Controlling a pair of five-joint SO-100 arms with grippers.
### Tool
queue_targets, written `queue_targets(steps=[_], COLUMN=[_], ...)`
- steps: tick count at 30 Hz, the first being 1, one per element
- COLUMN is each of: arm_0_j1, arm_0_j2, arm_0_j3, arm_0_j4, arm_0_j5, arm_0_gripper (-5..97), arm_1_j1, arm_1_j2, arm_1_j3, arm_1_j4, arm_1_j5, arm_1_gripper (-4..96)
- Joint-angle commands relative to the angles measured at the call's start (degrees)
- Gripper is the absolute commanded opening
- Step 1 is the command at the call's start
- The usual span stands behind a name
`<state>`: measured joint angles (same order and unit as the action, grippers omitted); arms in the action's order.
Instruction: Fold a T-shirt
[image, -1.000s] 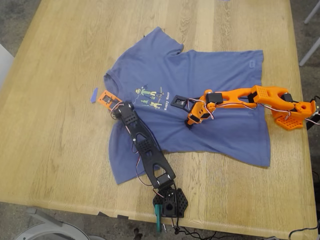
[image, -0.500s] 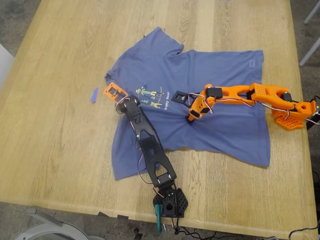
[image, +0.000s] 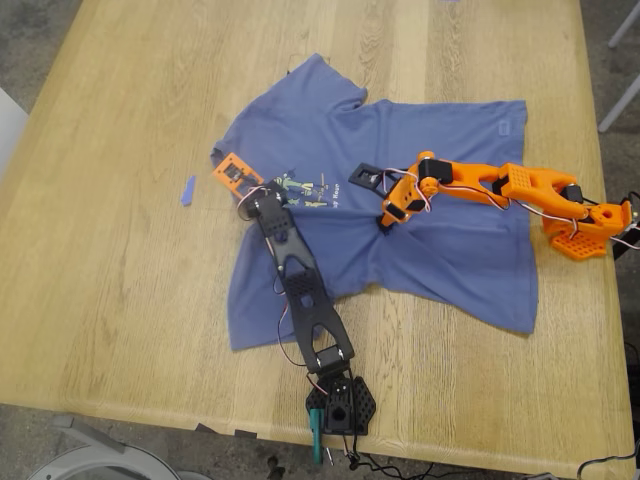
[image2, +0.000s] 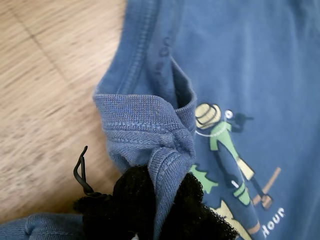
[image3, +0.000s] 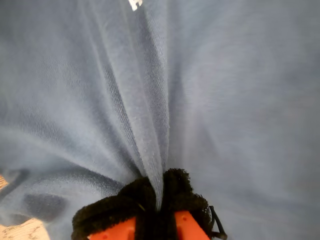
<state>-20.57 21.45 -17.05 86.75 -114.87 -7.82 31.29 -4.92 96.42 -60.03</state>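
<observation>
First pincer: my first gripper (image2: 157, 210), the black-padded pincer on the black arm (image: 300, 285), is clamping a ribbed hem fold of the periwinkle-blue short-sleeved cotton T-shirt (image: 400, 210), near the green-and-yellow cartoon print (image2: 225, 150).
Second pincer: my second gripper (image3: 160, 205), the black-padded pincer on the orange arm (image: 490, 190), is pinching a ridge of the same blue cloth, which is fanning out in creases from the pads.
Shirt: it is lying spread and rumpled across the middle of the light wooden table (image: 120, 300), with both arms reaching over it; the black arm is covering part of its side toward the exterior view's left.
Around: a small blue scrap (image: 187, 190) is lying on bare wood, apart from the shirt, toward the exterior view's left.
Bases: the black base (image: 340, 405) is sitting at the table's near edge and the orange base (image: 590, 225) at the exterior view's right.
</observation>
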Motion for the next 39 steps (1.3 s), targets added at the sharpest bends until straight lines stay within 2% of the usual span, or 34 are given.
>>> queue_targets(steps=[1,10,17,30,39], arm_0_j1=[2.72,6.59,13.8,35.6,46.85], arm_0_j2=[13.97,19.25,23.29,25.49,22.68], arm_0_j3=[-2.2,-2.2,-2.2,-2.11,-2.11], arm_0_j4=[-0.7,-1.85,-4.04,-10.72,-15.64], arm_0_j5=[0.09,0.18,0.35,0.7,0.7], arm_0_gripper=[0,0,0,0,0], arm_1_j1=[1.76,7.29,13.18,25.58,32.96], arm_1_j2=[5.01,9.4,10.81,7.29,3.08], arm_1_j3=[-3.16,-3.16,-3.16,-3.16,-3.16], arm_1_j4=[-1.76,-10.55,-17.93,-26.54,-31.03], arm_1_j5=[0.0,-0.7,-1.41,-1.14,-0.35], arm_1_gripper=[-0.1,-0.1,-0.1,-0.2,-0.2])
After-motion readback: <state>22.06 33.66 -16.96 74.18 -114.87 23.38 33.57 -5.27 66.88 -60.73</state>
